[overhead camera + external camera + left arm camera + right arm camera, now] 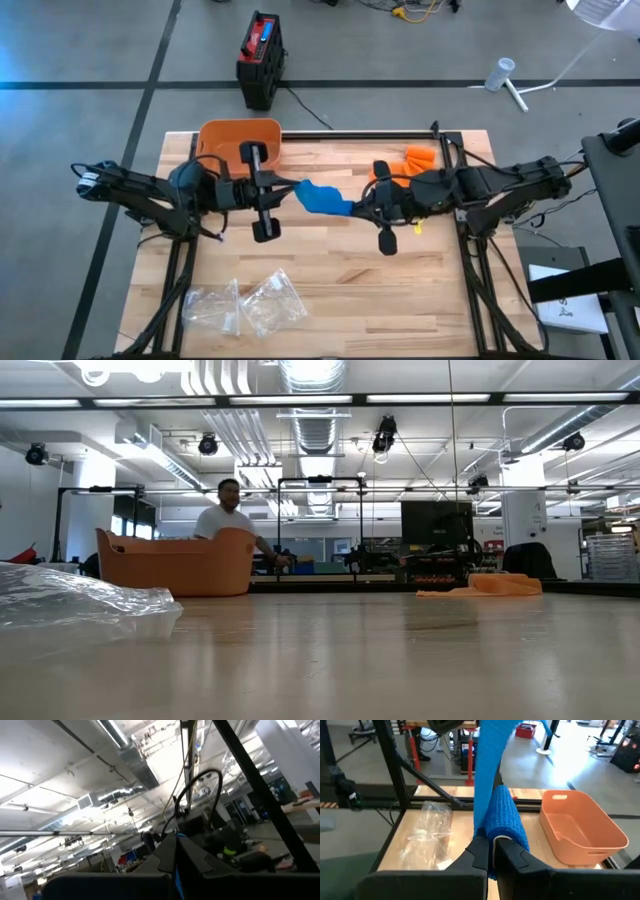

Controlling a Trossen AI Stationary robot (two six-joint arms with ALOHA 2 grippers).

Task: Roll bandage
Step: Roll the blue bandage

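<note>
A blue bandage (322,198) is held up in the air between my two grippers, above the middle of the wooden table (330,290). My left gripper (291,186) is shut on its flat strip end. My right gripper (356,208) is shut on its rolled part (504,815). In the right wrist view the loose strip (487,765) runs from the roll up to my left gripper (451,724). Neither gripper shows in the low view. My left gripper pinches the thin blue strip end (178,870) between its two shut fingers, coming level from the table's left. The strip is clear of the table. My right gripper pinches the near end of the rolled part (495,840) between its two fingers, coming level from the table's right. The roll sticks out ahead of the fingers, clear of the table. The strip rises from it fairly straight toward my left gripper.
An orange tub (240,140) stands at the far left of the table. An orange cloth (415,158) lies at the far right. Clear plastic bags (245,305) lie at the near left. A person (228,520) shows in the room behind.
</note>
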